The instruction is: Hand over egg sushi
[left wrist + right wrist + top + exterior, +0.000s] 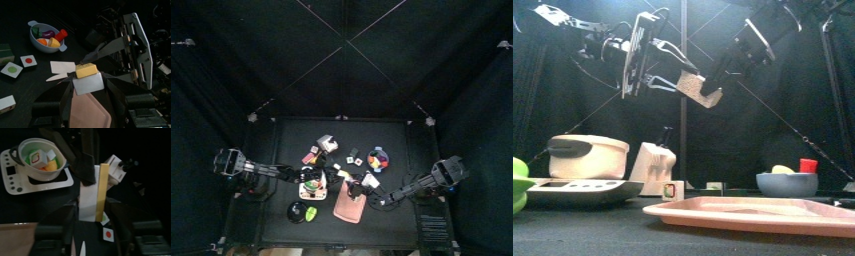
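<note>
The egg sushi (pixel 85 71), a yellow egg slab on white rice, hangs in the air above the table between both grippers. My left gripper (pixel 87 82) is shut on its rice end. My right gripper (pixel 97 210) comes from the opposite side. Its fingers lie against both sides of the sushi (pixel 103 193), shut on it. In the front view the sushi (pixel 702 92) is high up, with the left arm's fingers reaching it from the left and the right arm's from the upper right.
On the table below are a white cooktop with an open pot (pixel 40 158) on it, a white knife block, a blue bowl of toy food (pixel 787 183), a pink tray (pixel 754 212) at the front, a green item (pixel 519 180) and small marked blocks (pixel 27 61).
</note>
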